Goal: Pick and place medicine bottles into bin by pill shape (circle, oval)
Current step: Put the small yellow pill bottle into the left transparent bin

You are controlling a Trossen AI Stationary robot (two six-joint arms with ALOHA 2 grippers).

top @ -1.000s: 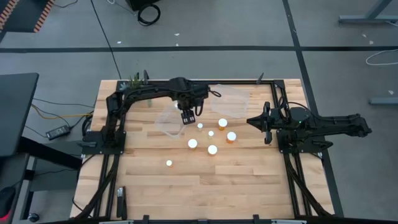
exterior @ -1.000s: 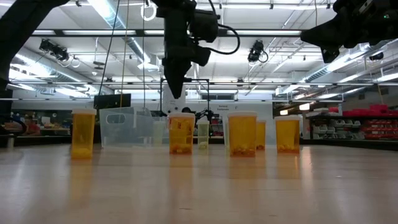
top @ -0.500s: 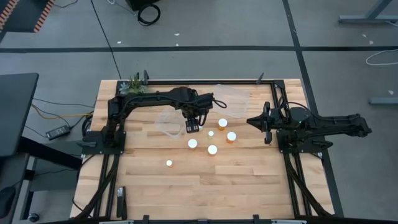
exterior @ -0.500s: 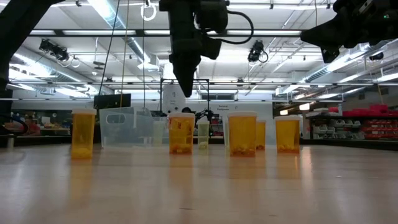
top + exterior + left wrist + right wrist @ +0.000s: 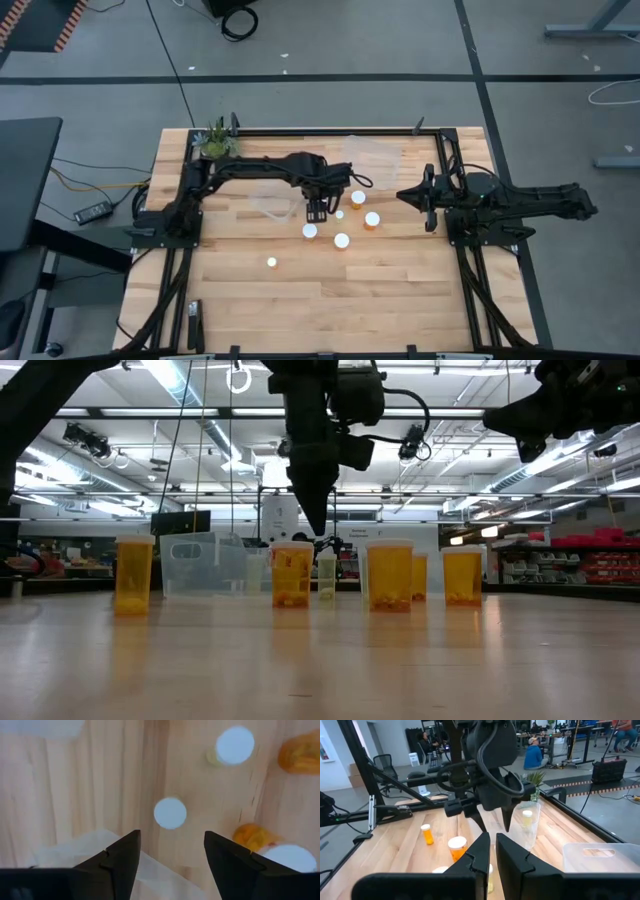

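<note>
Left gripper [image 5: 316, 213]: fingers [image 5: 122, 857] spread, holding nothing, hanging above the counter [image 5: 400, 290] over the cluster of medicine bottles [image 5: 341, 221]. One white-capped bottle [image 5: 170, 813] stands between and just beyond the fingertips; others lie farther off to one side. Clear bin [image 5: 272, 197] just beside the fingers, second clear bin [image 5: 373, 158] beyond them. Right gripper [image 5: 491, 851]: fingers pressed together, empty, raised well apart from the bottles at the counter's right edge
</note>
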